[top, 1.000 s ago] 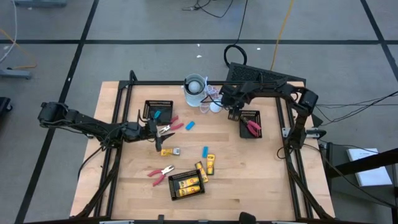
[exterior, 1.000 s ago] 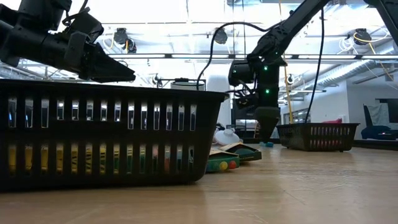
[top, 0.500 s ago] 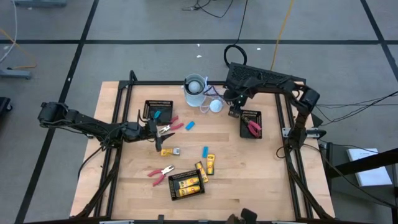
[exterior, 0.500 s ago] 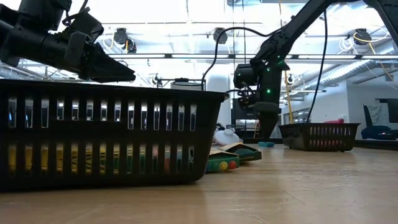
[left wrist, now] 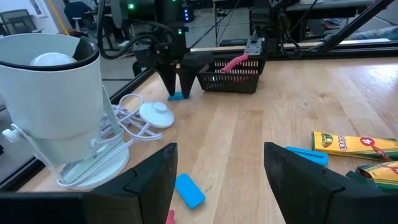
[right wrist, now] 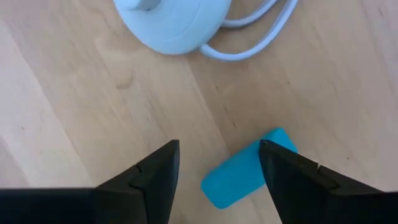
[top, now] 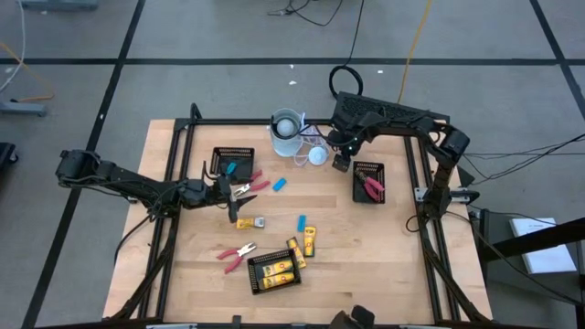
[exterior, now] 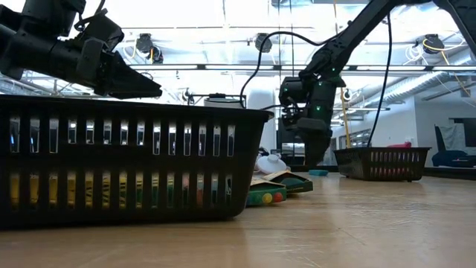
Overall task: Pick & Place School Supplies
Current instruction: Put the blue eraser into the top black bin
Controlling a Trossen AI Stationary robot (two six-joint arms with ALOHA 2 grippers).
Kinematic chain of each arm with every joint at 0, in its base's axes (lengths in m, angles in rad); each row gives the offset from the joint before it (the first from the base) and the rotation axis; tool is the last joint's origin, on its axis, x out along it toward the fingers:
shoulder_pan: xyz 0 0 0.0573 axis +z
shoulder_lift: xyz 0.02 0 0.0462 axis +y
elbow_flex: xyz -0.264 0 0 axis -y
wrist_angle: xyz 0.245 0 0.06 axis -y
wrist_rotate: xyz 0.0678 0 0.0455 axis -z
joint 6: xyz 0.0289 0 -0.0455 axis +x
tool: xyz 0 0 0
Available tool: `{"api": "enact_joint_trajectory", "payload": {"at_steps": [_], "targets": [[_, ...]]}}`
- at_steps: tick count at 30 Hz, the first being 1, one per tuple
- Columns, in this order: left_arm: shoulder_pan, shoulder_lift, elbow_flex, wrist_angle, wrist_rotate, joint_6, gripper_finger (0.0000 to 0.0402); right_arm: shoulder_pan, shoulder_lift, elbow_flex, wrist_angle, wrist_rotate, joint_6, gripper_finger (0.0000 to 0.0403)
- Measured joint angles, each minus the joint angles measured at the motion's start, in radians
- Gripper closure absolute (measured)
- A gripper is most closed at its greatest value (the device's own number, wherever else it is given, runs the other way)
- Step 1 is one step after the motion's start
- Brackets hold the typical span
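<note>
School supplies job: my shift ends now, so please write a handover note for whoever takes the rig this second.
Right gripper: open, empty, poised over a light-blue stick near the white corded disc.
Left gripper: open, empty, beside a red-handled tool.
Done: a blue item in the left tray, a red tool in the right tray, yellow pieces in the front tray.
Left: loose blue sticks, yellow pieces and red tools on the table.

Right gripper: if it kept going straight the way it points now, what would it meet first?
Most likely the light-blue stick lying on the table between the open fingers of the right gripper; the white corded disc sits beyond it, though depth is hard to judge.
</note>
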Motion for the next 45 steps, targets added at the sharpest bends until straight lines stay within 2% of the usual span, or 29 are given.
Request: {"api": "enact_joint_trajectory", "payload": {"at_steps": [8, 22, 39, 45], "targets": [[0.0, 0.0, 0.0, -0.007, 0.005, -0.005, 0.0158, 0.009, 0.051, 0.005, -0.027, 0.085, 0.01, 0.0191], [0.0, 0.0, 0.0, -0.006, 0.007, -0.004, 0.0158, 0.042, 0.013, 0.092, -0.118, 0.21, 0.002, 0.0191], [-0.001, 0.0, 0.0, -0.022, 0.027, -0.011, 0.0158, -0.002, 0.052, 0.091, -0.169, 0.075, 0.093, 0.0191], [-0.001, 0.0, 0.0, -0.021, 0.027, -0.011, 0.0158, 0.015, 0.109, 0.096, -0.151, 0.086, 0.092, 0.019]]}}
